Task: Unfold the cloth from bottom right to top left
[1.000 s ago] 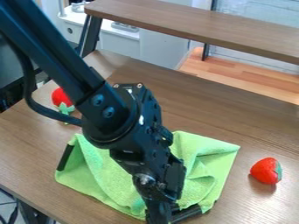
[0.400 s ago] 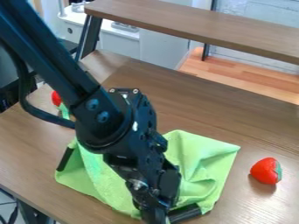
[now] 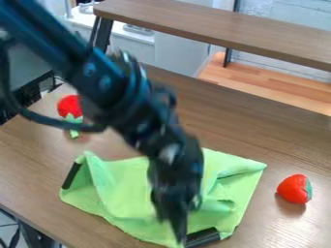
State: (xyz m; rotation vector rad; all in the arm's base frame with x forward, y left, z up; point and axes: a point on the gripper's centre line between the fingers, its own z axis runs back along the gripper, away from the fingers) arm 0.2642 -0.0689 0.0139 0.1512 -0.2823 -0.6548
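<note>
Blurred, the black gripper (image 3: 178, 226) points down over the lower middle of the green cloth (image 3: 123, 181), just left of the black strip on the cloth's lower right edge. Whether it touches the cloth cannot be told. The cloth lies rumpled on the table, with raised folds on its right side and a turned-up edge at the upper left. A second black strip (image 3: 71, 175) runs along its left edge. Part of the cloth's middle is hidden behind the arm.
A red strawberry (image 3: 294, 189) with a green top lies to the right of the cloth. Another strawberry (image 3: 69, 106) sits at the upper left, close to the arm's cable. A raised wooden shelf (image 3: 219, 34) crosses above the back of the brown table (image 3: 271, 135).
The gripper and forearm have risen from the bottom edge, uncovering the left strawberry and more of the cloth's middle. The cloth's middle folds have shifted slightly, while its outline stays nearly the same.
</note>
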